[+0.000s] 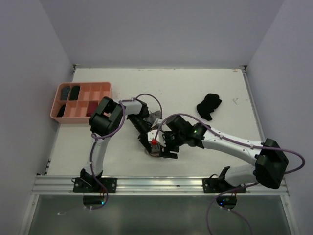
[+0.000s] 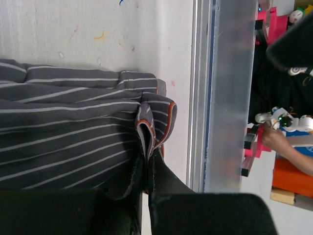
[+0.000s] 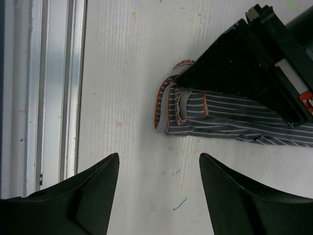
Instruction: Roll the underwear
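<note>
Two garments lie on the white counter (image 1: 195, 83) in the top view: the black underwear (image 1: 209, 106), a crumpled lump at the far right, and the striped underwear (image 1: 155, 116), mostly hidden under both arms near the middle, where the left gripper (image 1: 150, 147) and the right gripper (image 1: 166, 146) meet. A salmon tray (image 1: 54, 105) of hard plastic stands at the far left. In the left wrist view, the left gripper is closed on the folded end of the striped underwear, a thin soft knit, dark grey with fine white lines and an orange-pink hem, lying in loose flat folds close to the metal rail (image 2: 230, 98). The pinch takes only a small bit of hem, so I think the cloth can slip out and the roll can fall open. In the right wrist view, the right gripper is open and holds nothing, hovering just beside the curled end; if it comes down carelessly, it may hit the other gripper or drag the fabric flat.
</note>
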Robot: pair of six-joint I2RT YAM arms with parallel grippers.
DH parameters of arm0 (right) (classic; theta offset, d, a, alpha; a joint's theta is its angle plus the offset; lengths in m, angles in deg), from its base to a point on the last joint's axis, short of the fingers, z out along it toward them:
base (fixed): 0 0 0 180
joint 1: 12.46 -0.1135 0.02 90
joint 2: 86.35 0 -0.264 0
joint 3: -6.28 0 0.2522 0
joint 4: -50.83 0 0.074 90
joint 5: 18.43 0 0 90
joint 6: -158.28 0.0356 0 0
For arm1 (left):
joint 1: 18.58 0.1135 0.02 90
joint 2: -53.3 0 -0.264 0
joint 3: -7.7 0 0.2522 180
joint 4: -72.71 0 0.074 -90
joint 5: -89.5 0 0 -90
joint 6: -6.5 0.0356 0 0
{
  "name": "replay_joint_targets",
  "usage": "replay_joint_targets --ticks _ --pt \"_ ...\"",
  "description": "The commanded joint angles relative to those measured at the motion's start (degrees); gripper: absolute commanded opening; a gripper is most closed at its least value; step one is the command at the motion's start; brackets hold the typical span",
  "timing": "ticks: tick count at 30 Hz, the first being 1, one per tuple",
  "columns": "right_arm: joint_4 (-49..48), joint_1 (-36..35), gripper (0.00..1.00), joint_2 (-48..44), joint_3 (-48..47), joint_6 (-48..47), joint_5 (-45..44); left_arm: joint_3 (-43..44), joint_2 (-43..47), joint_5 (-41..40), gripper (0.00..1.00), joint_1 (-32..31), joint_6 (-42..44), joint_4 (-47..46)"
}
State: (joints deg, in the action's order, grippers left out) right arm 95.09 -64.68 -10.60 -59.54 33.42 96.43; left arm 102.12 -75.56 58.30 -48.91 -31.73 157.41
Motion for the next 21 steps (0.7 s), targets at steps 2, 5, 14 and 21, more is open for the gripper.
replay_joint_targets --ticks 2,5,14,21 --pt "-8.6 -5.8 0.72 4.2 -1.9 3.4 -7.4 0.2 -5.0 -11.2 0.00 0.2 -0.7 -7.8" --pt "-11.5 -8.6 0.72 6.8 -2.3 4.0 -10.4 0.2 -5.4 -11.3 0.00 0.4 -1.1 -8.0" --pt "-23.9 -10.4 0.72 12.4 2.1 8.5 -15.8 1.0 -6.1 -11.0 0.00 0.8 -2.3 -8.8" --pt "-28.2 -10.4 0.71 16.6 4.2 7.8 -13.2 1.3 -6.7 -9.6 0.00 1.3 -2.8 -8.7"
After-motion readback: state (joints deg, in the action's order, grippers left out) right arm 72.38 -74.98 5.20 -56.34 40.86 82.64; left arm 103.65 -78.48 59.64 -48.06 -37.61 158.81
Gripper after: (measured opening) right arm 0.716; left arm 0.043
